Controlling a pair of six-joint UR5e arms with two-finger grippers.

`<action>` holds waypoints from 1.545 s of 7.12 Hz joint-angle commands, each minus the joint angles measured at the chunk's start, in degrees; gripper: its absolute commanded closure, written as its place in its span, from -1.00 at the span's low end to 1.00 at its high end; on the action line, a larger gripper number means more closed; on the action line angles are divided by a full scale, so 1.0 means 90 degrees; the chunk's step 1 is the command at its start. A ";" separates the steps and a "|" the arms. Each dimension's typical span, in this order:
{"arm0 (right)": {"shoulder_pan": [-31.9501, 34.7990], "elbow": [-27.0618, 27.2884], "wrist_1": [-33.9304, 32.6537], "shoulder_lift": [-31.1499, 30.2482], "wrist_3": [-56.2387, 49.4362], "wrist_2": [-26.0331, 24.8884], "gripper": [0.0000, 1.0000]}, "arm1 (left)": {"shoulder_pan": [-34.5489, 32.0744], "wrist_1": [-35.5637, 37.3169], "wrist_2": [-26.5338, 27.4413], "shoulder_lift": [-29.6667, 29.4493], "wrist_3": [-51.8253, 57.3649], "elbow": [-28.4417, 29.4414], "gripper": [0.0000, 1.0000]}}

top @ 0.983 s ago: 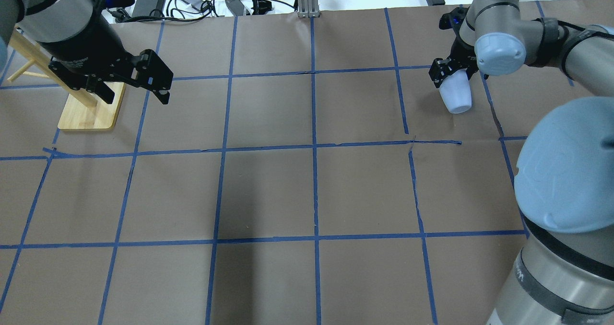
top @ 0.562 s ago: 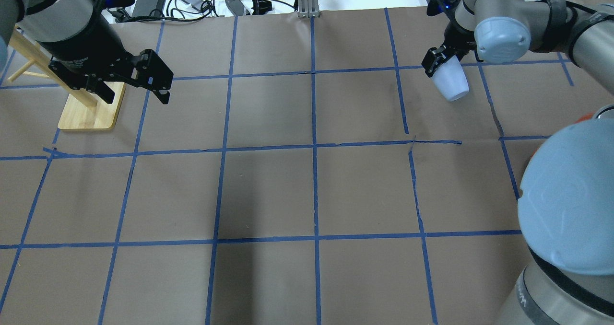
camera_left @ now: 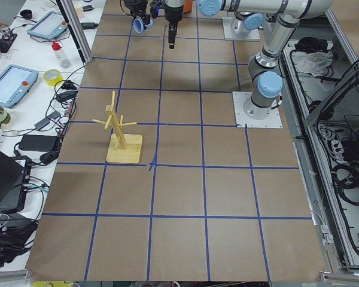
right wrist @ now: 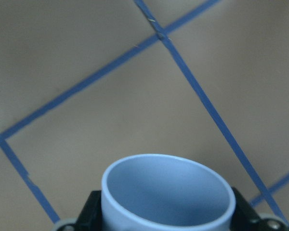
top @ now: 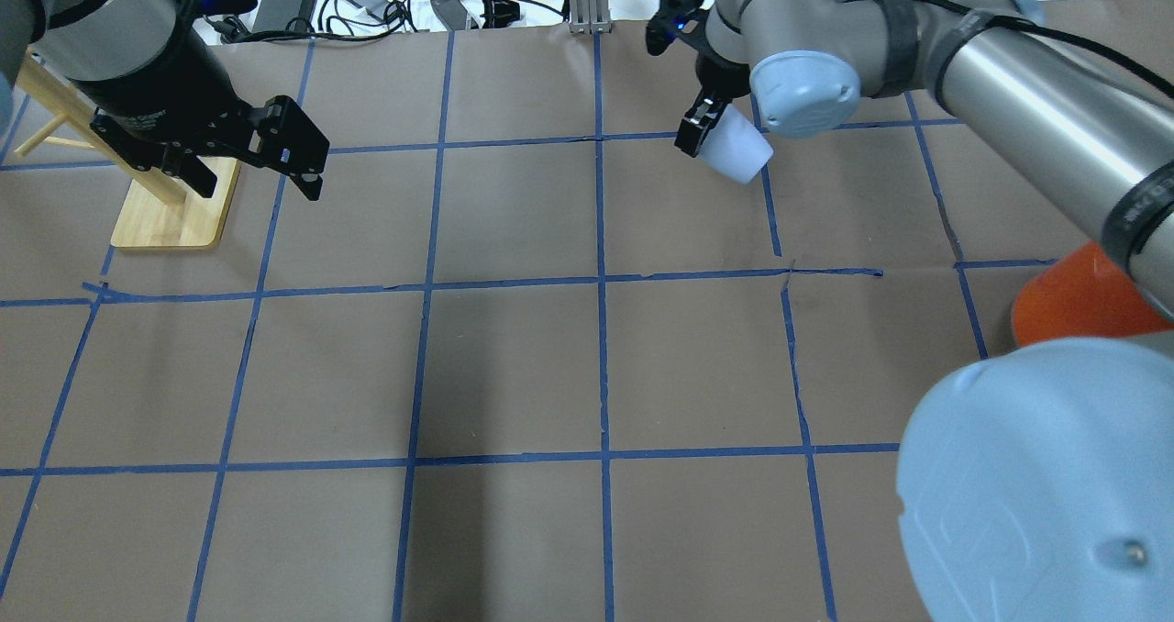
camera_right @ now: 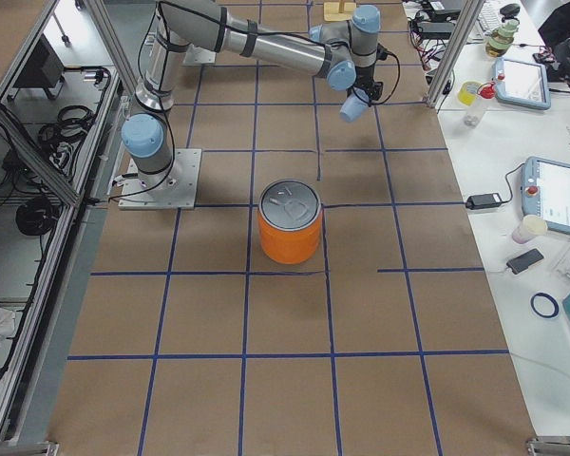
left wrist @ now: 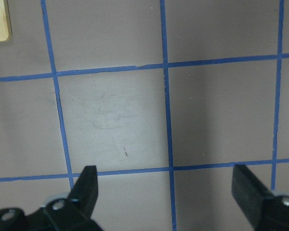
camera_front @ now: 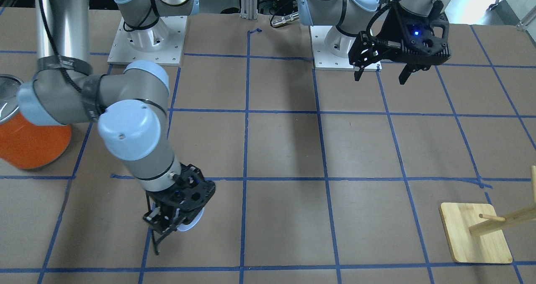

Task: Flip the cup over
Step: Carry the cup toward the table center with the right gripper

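Even, diffuse light from above falls on the paper-covered table (top: 514,237), leaving soft-edged shadows. A broad dim band runs down its middle in the overhead view (darkest toward the near edge). The cup (top: 739,152) looks smeared at its edges there. A pale sheen marks the paper in the left wrist view, and the orange can (camera_right: 290,237) catches mild glare on its silver top. The right wrist view is dimmer — its tape lines are soft.
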 commanded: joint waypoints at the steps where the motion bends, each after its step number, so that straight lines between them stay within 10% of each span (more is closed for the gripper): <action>1: 0.0973 0.0004 -0.0097 0.0019 -0.0625 0.0002 -0.57 | 0.0013 0.0005 0.0024 0.0034 0.0085 0.0005 -1.00; 11: 0.1640 0.0317 -0.0751 0.0722 -0.2483 0.0127 -0.57 | 0.0072 -0.0493 -0.0073 0.0112 0.0290 0.0014 -1.00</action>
